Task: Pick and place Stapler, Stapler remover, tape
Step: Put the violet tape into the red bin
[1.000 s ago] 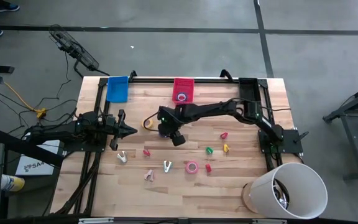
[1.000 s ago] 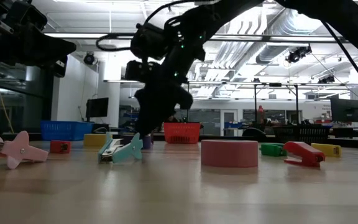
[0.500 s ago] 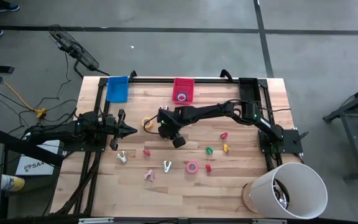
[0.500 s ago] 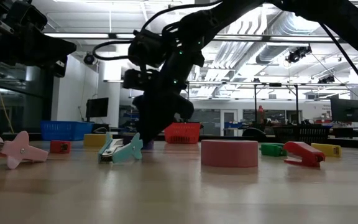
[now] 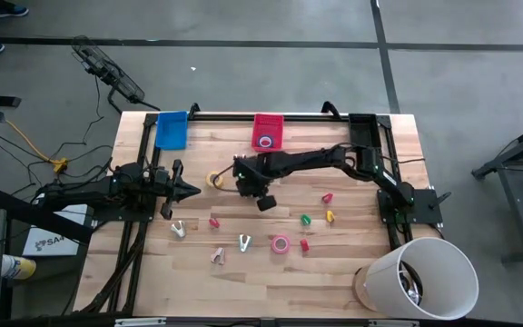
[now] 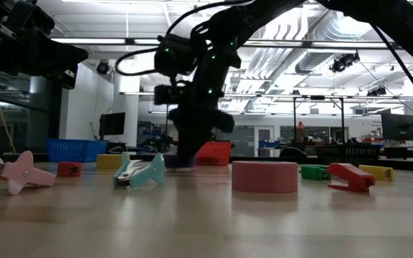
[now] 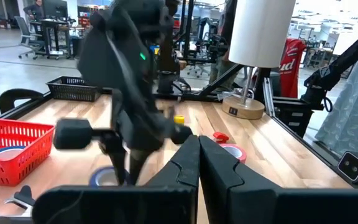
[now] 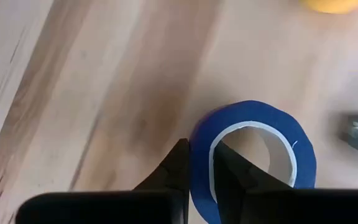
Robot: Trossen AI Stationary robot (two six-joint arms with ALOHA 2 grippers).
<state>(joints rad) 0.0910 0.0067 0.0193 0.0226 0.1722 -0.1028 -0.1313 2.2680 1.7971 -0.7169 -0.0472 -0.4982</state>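
Observation:
My right gripper (image 5: 243, 186) is at the table's middle, shut on a blue tape roll (image 8: 253, 155) with a white core. A yellow tape roll (image 5: 213, 180) lies just left of it, and a pink roll (image 5: 281, 243) lies flat nearer the front edge. Another roll lies in the red basket (image 5: 267, 120). Claw-shaped staple removers (image 5: 244, 242) (image 5: 179, 229) (image 5: 217, 257) and small red, green and yellow staplers (image 5: 327, 197) (image 5: 305, 219) (image 5: 330, 216) lie scattered on the wood. My left gripper (image 5: 192, 190) waits shut at the left. My right gripper pinches the blue roll's wall (image 8: 201, 134) between its two fingers, one finger (image 8: 229, 167) inside the open centre and the other (image 8: 178, 163) outside. The fingers come from above, pointing down. Whether the roll still lies on the wood or is just clear of it, I cannot tell.
A blue basket (image 5: 172, 129) stands at the far edge, left of the red one. A white lampshade-like tub (image 5: 420, 277) sits at the near right corner. The wood between the two arms' bases and along the front edge has room between the small pieces.
My right gripper has shut on the blue roll's wall and has shifted a little toward the table's right edge. The roll has shifted along with it.

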